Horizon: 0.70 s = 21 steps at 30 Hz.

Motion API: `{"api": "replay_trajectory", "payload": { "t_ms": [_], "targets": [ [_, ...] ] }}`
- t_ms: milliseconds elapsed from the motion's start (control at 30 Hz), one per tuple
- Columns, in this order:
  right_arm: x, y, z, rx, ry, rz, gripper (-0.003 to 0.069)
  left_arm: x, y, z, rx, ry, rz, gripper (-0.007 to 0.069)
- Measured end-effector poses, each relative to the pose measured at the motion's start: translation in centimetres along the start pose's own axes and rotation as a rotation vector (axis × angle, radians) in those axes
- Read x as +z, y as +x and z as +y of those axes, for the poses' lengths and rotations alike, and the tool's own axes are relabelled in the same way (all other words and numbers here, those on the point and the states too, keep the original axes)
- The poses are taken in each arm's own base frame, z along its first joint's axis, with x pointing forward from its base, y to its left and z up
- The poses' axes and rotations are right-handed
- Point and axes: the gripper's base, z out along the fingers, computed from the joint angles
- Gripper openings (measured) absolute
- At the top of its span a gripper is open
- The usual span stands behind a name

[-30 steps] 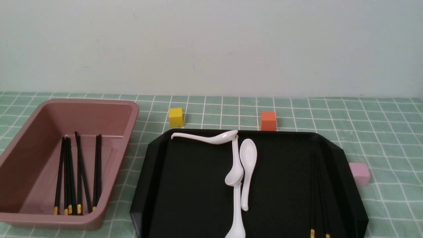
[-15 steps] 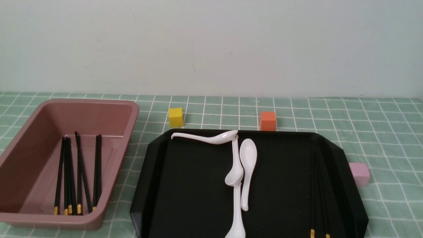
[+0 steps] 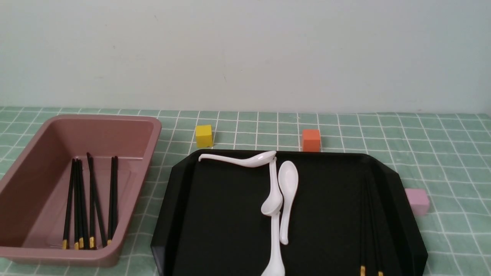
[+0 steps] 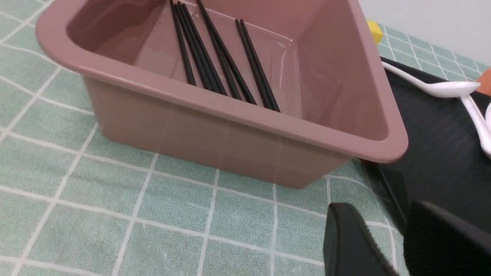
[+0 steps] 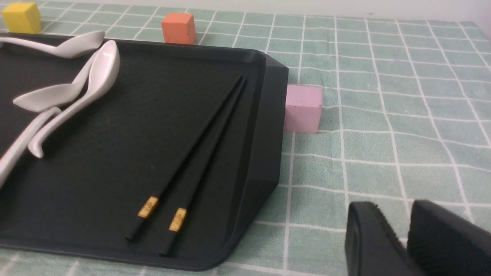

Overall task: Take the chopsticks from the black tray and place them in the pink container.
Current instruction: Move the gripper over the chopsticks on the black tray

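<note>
The black tray lies in the middle of the checked cloth, and two chopsticks rest side by side along its right edge, gold bands nearest me. In the right wrist view the same chopsticks lie untouched on the tray. My right gripper is over the cloth beside the tray's near right corner, open and holding nothing. The pink container at left holds several chopsticks. My left gripper is open and empty just outside the container, by the tray's left corner. Neither arm shows in the front view.
White spoons lie overlapping in the tray's middle and along its far edge. A yellow cube and an orange cube stand just behind the tray. A pale pink cube sits against the tray's right side.
</note>
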Motion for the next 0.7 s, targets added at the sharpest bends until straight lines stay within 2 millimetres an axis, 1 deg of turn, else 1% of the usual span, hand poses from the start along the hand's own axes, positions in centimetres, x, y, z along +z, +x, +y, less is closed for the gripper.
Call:
{"api": "replay_trajectory", "payload": {
  "t_ms": [33,67,100,133,267,333,467,700],
  "targets": [
    [0.0,0.0,0.1,0.041,-0.010,0.001,0.0188,0.0,0.0,0.0,0.000,0.000,0.000,0.0238],
    [0.0,0.0,0.2,0.124,-0.026,0.002,0.0190,0.0,0.0,0.0,0.000,0.000,0.000,0.0238],
    [0.0,0.0,0.3,0.150,-0.033,0.003,0.0190,0.0,0.0,0.0,0.000,0.000,0.000,0.0238],
    [0.0,0.0,0.6,0.286,-0.063,0.004,0.0194,0.0,0.0,0.0,0.000,0.000,0.000,0.0238],
    [0.0,-0.5,1.3,0.733,-0.157,-0.012,0.0202,0.0,0.0,0.0,0.000,0.000,0.000,0.0238],
    [-0.1,-1.0,1.3,0.912,-0.196,-0.049,0.0205,0.0,0.0,0.0,0.000,0.000,0.000,0.0239],
    [-0.2,-1.6,1.2,1.047,-0.226,-0.105,0.0209,0.0,0.0,0.0,0.000,0.000,0.000,0.0239],
    [-0.2,-1.8,1.2,1.110,-0.240,-0.119,0.0214,0.0,0.0,0.0,0.000,0.000,0.000,0.0239]
  ]
}}
